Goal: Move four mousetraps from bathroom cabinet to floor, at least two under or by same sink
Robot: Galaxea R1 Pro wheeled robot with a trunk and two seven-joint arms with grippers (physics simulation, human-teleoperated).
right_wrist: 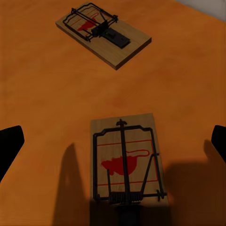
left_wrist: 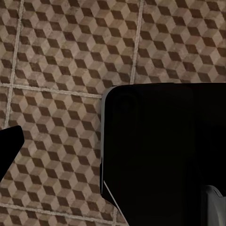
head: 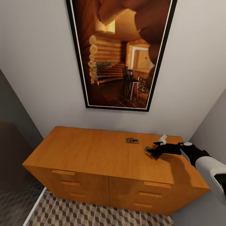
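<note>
Two mousetraps lie on the orange-brown cabinet [head: 91, 150], towards its right rear. One mousetrap [head: 132, 140] [right_wrist: 103, 38] sits alone. The other mousetrap [head: 147, 149] [right_wrist: 125, 162] lies flat between the fingers of my right gripper [head: 151, 150] [right_wrist: 115, 140], which stands open; its black fingertips [right_wrist: 10, 143] are wide apart and clear of the board. One black fingertip [left_wrist: 10, 143] of my left gripper hangs over the cube-patterned bathroom floor [left_wrist: 61, 56] with nothing held. The bathroom sink is out of view.
A large framed picture [head: 121, 53] hangs on the wall behind the cabinet. Grey walls close in on both sides. Patterned floor [head: 94, 216] shows in front of the drawers. A bulky black robot part [left_wrist: 155, 150] blocks much of the left wrist view.
</note>
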